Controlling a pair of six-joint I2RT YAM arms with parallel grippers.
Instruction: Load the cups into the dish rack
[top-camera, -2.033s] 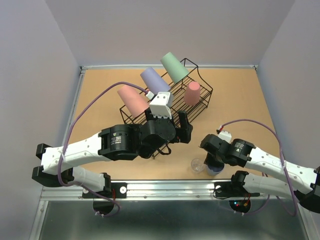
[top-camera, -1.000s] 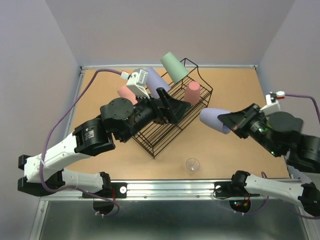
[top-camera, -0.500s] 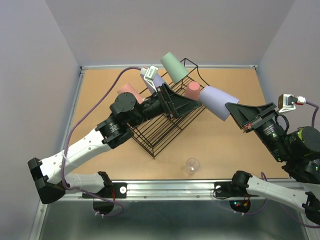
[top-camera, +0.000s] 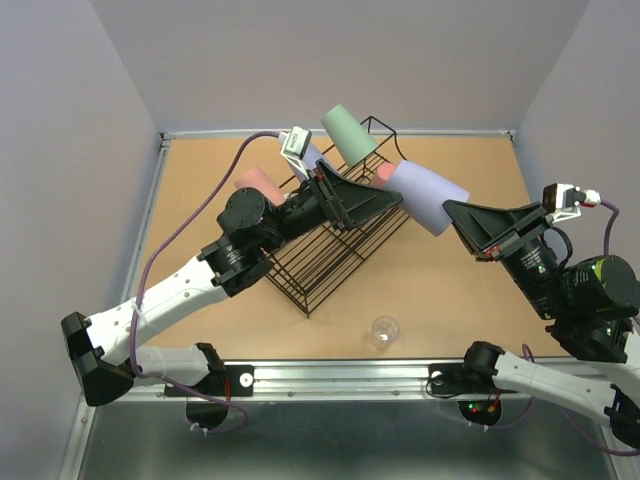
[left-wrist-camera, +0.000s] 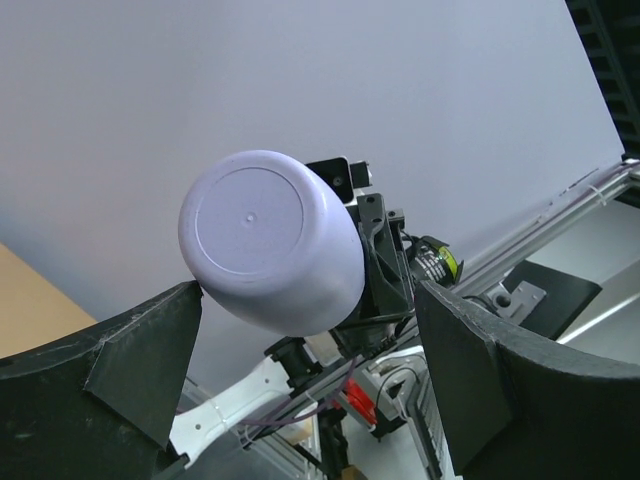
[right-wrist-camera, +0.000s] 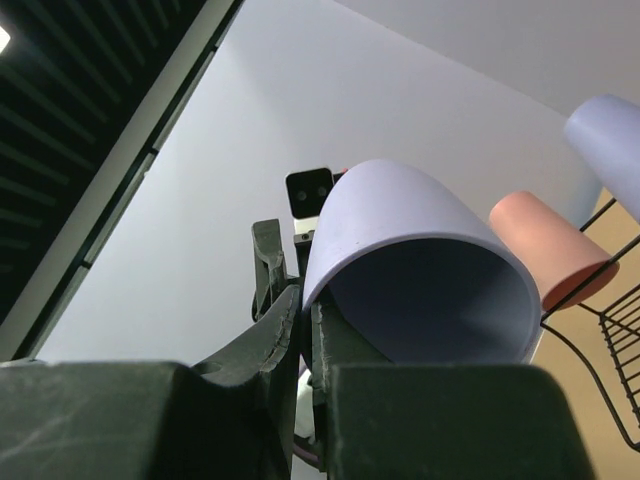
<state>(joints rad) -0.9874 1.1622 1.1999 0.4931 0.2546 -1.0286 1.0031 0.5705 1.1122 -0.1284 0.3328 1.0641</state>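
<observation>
My right gripper (top-camera: 450, 209) (right-wrist-camera: 312, 312) is shut on the rim of a large lavender cup (top-camera: 428, 196) (right-wrist-camera: 425, 262), holding it in the air on its side at the right end of the dish rack (top-camera: 322, 255). The cup's base (left-wrist-camera: 268, 238) points at my left gripper (top-camera: 386, 207) (left-wrist-camera: 308, 302), which is open, its fingers (left-wrist-camera: 135, 355) either side of the base and not touching. On the rack stand a green cup (top-camera: 349, 132), a large pink cup (top-camera: 256, 181), a small pink cup (top-camera: 384, 172) (right-wrist-camera: 548, 250) and another lavender cup (right-wrist-camera: 610, 128). A tiny clear cup (top-camera: 384, 330) stands on the table.
The left arm (top-camera: 235, 255) stretches across the rack and hides part of it. The rack's wire end (right-wrist-camera: 600, 345) lies just left of the held cup. Grey walls close in the tan table (top-camera: 470, 170) on three sides.
The right gripper has carried the lavender cup up from the table's front and now a little further left, to the left gripper. The left arm has swung up over the rack.
</observation>
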